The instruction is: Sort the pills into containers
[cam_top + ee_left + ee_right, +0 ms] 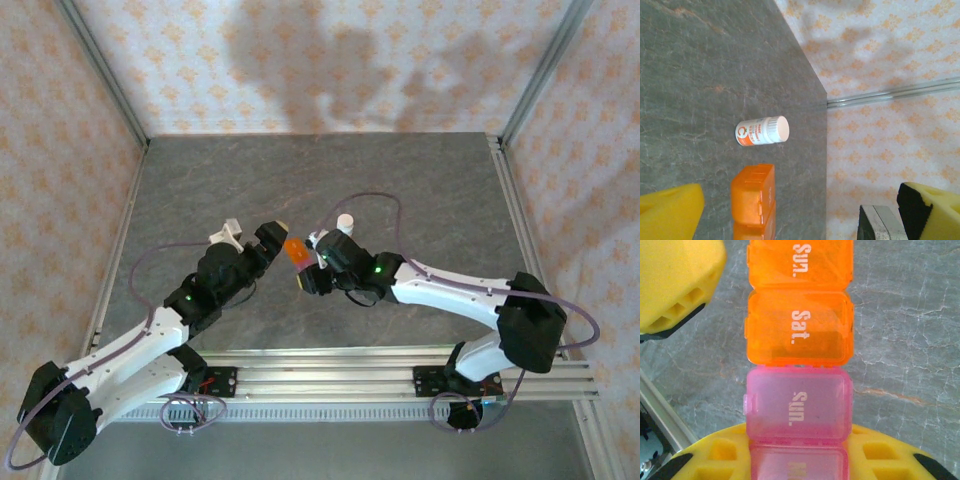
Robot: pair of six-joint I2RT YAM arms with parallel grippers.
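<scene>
The containers [799, 335] are a strip of joined translucent cells, orange at the far end and pink at the near end, with day names printed on closed lids. My right gripper [797, 460] is shut on the pink end, its yellow pads [880, 457] against both sides. From above, the containers [295, 251] lie at the table's middle, with the right gripper [306, 272] at their near end. My left gripper [262, 238] stands open just left of the orange end. The orange cells [753, 196] sit between its wide-apart fingers [667, 210]. The pills are out of view.
A small white bottle [762, 131] with an orange band stands on the grey table [200, 190] just beyond the strip; from above the bottle [345, 222] sits right of the left gripper. Patterned walls enclose the table, and a metal rail [330, 375] runs along the near edge.
</scene>
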